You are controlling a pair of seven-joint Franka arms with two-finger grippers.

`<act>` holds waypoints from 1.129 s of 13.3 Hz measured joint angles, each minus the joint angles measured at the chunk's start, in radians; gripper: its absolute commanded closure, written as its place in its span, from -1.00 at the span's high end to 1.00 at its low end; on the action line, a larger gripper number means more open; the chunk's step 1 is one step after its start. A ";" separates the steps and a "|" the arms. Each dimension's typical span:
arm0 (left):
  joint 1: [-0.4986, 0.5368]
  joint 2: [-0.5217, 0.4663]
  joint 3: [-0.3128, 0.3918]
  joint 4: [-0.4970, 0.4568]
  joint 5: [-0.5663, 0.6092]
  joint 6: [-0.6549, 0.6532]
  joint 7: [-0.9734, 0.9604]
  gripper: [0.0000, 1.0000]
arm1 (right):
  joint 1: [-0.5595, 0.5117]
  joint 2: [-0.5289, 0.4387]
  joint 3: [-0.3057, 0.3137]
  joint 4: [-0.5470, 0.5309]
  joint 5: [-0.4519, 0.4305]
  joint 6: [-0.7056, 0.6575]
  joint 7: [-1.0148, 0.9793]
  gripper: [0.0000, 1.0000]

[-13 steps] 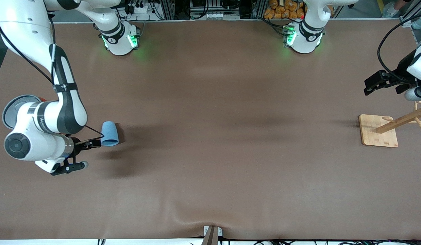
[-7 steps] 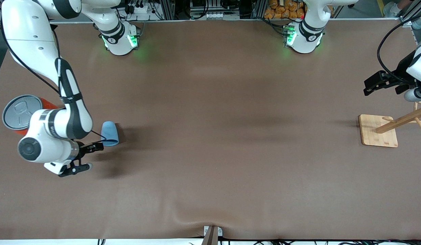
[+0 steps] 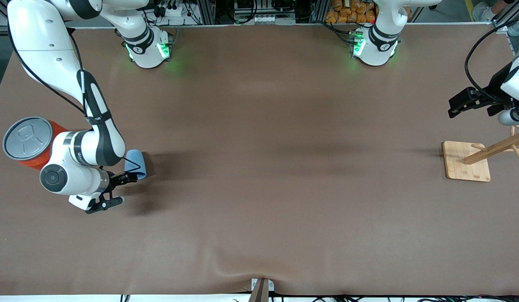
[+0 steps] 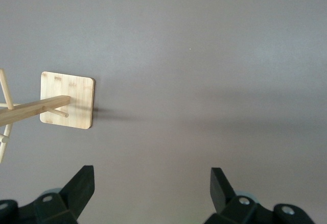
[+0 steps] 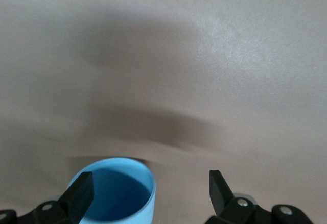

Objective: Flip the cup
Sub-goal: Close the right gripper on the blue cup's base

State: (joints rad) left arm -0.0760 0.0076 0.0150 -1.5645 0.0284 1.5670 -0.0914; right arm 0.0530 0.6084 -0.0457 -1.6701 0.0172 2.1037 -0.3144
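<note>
The light-blue cup (image 3: 136, 163) lies on its side on the brown table near the right arm's end, its open mouth toward my right gripper. My right gripper (image 3: 121, 189) is open and low by the cup's mouth; one finger is at the rim and the other stands off to the side, nearer the front camera. In the right wrist view the cup's open mouth (image 5: 115, 196) shows next to one fingertip (image 5: 82, 193), off-centre between the open jaws. My left gripper (image 3: 457, 107) waits open and empty in the air at the left arm's end; it also shows in the left wrist view (image 4: 152, 184).
A large orange can with a grey lid (image 3: 24, 138) stands beside the right arm, at the table's edge. A wooden peg rack on a square base (image 3: 467, 162) stands under the left gripper's side of the table; it also shows in the left wrist view (image 4: 67, 100).
My right arm has moved toward the cup, bringing the open gripper up to its mouth and uncovering the orange can. The cup and the left arm have not moved.
</note>
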 measured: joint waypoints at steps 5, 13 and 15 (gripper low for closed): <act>0.000 0.007 0.000 0.000 0.000 0.000 0.000 1.00 | 0.000 -0.052 0.021 -0.004 0.000 -0.151 -0.005 1.00; 0.000 0.008 0.000 0.000 0.000 0.000 0.000 1.00 | -0.017 -0.029 0.033 -0.067 0.000 -0.128 -0.072 1.00; 0.000 0.008 0.000 0.000 0.000 0.000 0.002 1.00 | -0.025 -0.009 0.033 -0.070 0.007 -0.121 -0.087 1.00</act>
State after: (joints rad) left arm -0.0763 0.0152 0.0149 -1.5647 0.0284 1.5669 -0.0896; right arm 0.0277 0.5992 -0.0131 -1.7402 0.0246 1.9831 -0.4015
